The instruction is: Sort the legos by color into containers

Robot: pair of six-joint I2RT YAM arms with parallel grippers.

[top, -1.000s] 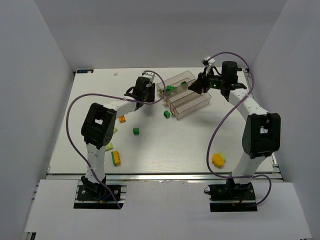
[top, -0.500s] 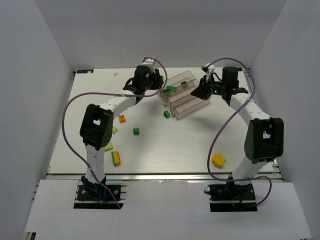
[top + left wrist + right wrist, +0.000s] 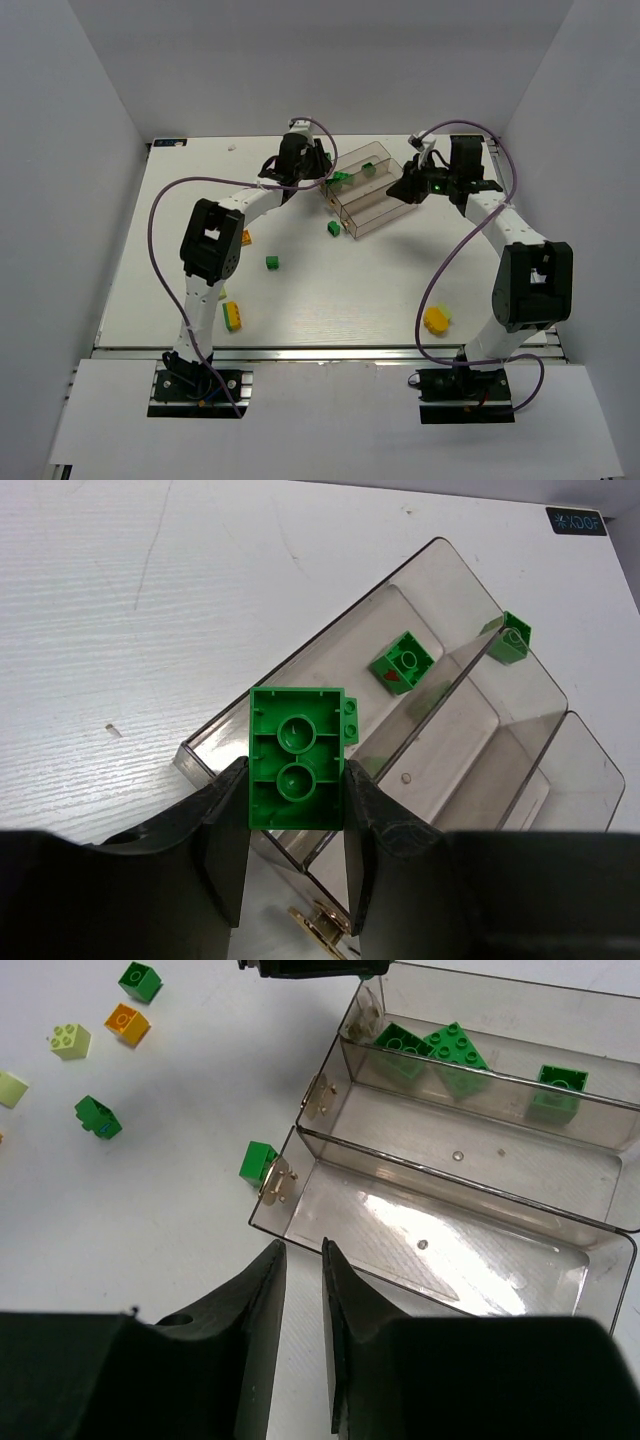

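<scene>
- The left hand (image 3: 296, 790) is pinching a dark green brick (image 3: 297, 757) by its two long sides, underside facing the wrist camera. It hangs over the near end of the tray's (image 3: 300, 660) outer trough.
- In that same trough lie three more green bricks, two close together towards the near end and one towards the far end (image 3: 510, 640).
- From where I stand, the other two troughs look bare.
- The right hand (image 3: 300, 1250) hovers off the long side of the tray (image 3: 600, 1260). Its fingers (image 3: 262, 1340) are drawn close with only a slim gap between them, and nothing is in it.
- A small green brick (image 3: 258, 1160) sits on the counter (image 3: 330, 290), just beside the tray's hinged corner.
- Further out on the counter are another green one (image 3: 97, 1117), a pale yellow-green one (image 3: 70, 1040), an orange one (image 3: 127, 1022) and a third green one (image 3: 140, 980), all apart from each other.
- A yellow brick (image 3: 436, 319) lies well away from the tray, near the right arm's base.
- A yellow-green and orange stack (image 3: 232, 316) rests near the left arm's base.
</scene>
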